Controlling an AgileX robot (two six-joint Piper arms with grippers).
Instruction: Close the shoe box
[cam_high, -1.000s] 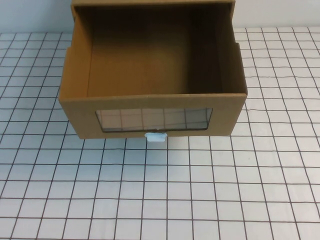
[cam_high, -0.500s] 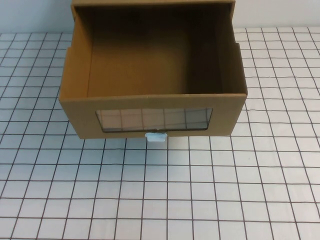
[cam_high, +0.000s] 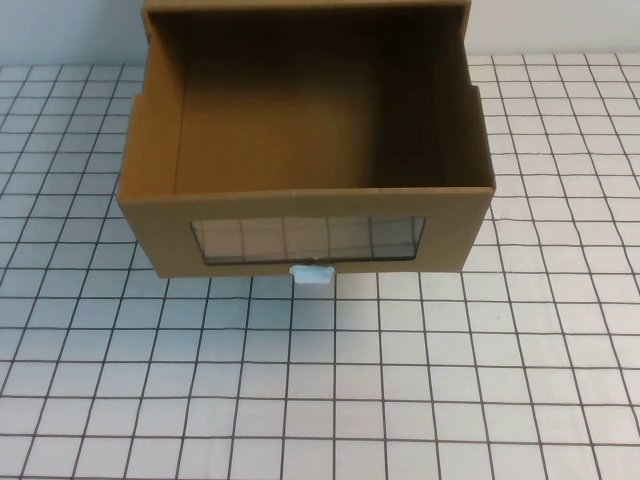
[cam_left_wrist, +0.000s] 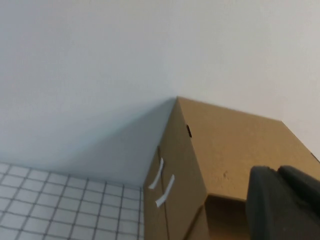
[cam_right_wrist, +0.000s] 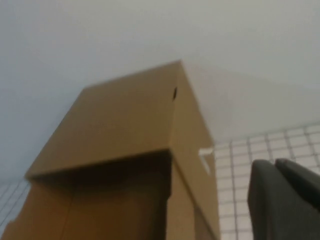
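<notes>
The shoe box (cam_high: 160, 215) stands at the far middle of the table, brown cardboard, its drawer pulled out toward me and empty inside. A clear window (cam_high: 308, 238) is in the drawer's front, with a small white pull tab (cam_high: 312, 272) just below it. Neither arm shows in the high view. In the left wrist view, my left gripper (cam_left_wrist: 277, 171) is shut on nothing, off the box's (cam_left_wrist: 235, 145) left side and level with its top. In the right wrist view, my right gripper (cam_right_wrist: 274, 162) is likewise shut and empty, off the box's (cam_right_wrist: 120, 120) right side.
A white cloth with a black grid (cam_high: 400, 380) covers the table in front of and on both sides of the box. A plain pale wall (cam_left_wrist: 100, 75) rises right behind the box.
</notes>
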